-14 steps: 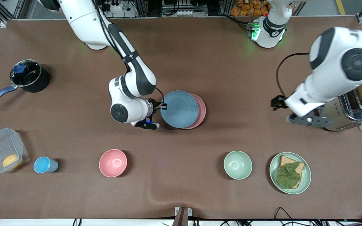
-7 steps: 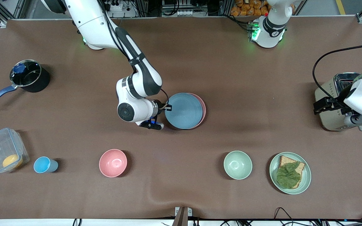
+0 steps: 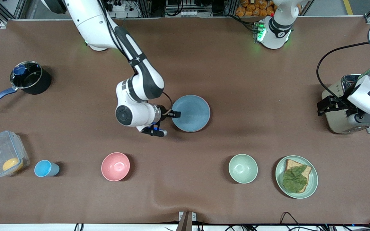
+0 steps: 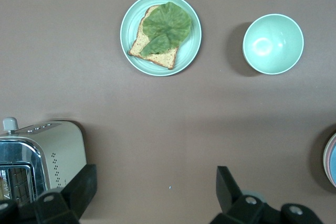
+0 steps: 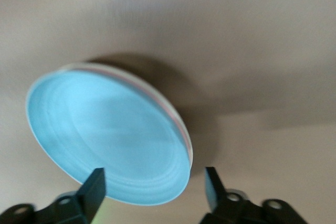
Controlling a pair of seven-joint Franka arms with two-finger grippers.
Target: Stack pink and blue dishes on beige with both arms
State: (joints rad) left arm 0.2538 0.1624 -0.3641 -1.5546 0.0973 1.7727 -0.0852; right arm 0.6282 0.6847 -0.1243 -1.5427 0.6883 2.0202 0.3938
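Three flat round matte plates stacked mid-table: light blue plate (image 3: pixel 190 113) on top, pink rim (image 5: pixel 176 119) and beige edge barely showing beneath. Stiff, light, smooth; best pinched at rim. Right gripper (image 3: pixel 176 114) released at stack's edge. Left gripper (image 4: pixel 155 192) spread wide above toaster (image 3: pixel 345 106), waiting.

Blue plate (image 3: pixel 191 113) flat on top of stack mid-table, squarely covering pink plate (image 5: pixel 177 120); only thin pink and pale rim edges show beneath it in right wrist view.
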